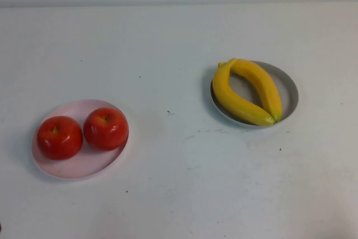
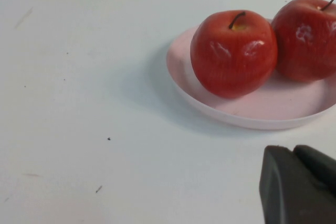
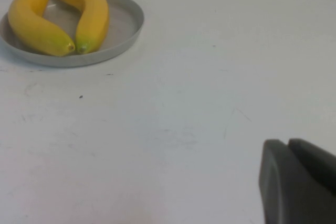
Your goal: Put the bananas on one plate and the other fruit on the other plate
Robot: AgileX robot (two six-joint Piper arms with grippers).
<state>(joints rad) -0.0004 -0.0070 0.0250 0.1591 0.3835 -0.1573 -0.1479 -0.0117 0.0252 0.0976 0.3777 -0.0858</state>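
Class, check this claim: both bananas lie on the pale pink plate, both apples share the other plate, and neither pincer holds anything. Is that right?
One detail is wrong. The high view shows the bananas on the grey plate; the apples fill the pink plate. The left pincer and right pincer, shut over bare table, indeed hold nothing.

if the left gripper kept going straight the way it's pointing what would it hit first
Probably the pink plate and the nearer apple on it. The left gripper, fingers shut, has the plate with both apples before them; depth is unclear.
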